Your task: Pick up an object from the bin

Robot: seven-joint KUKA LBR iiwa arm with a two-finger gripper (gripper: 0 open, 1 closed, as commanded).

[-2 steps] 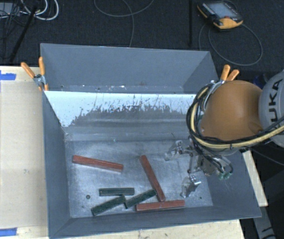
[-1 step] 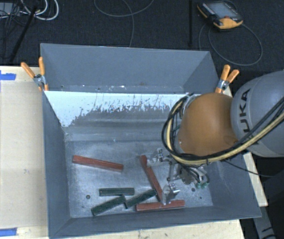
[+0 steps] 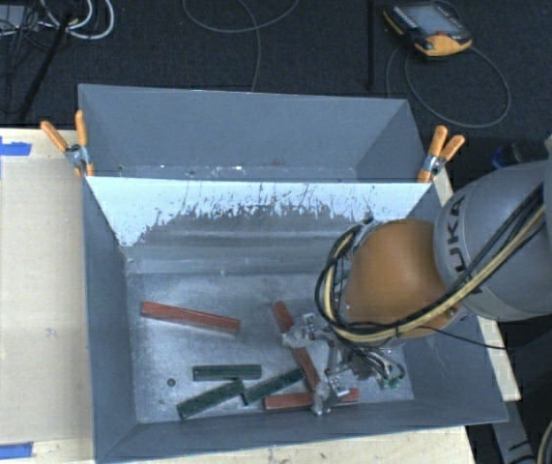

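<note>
Red-brown and dark green bars lie loose on the floor of the grey metal bin [image 3: 111,356], toward its near side. A long red-brown bar [image 3: 190,317] rests well to the left. A slanted red-brown bar [image 3: 305,363] lies directly beneath the gripper, partly hidden by it. Crowding that spot are a dark green bar [image 3: 274,386] and a low red-brown bar [image 3: 288,402], both close at its lower left; two more green bars [image 3: 219,385] lie further left. The arm [image 3: 508,249] reaches in from the right, its orange cover [image 3: 396,269] ringed by cables, wrist pointed down. Whether the gripper is open or closed cannot be told.
</note>
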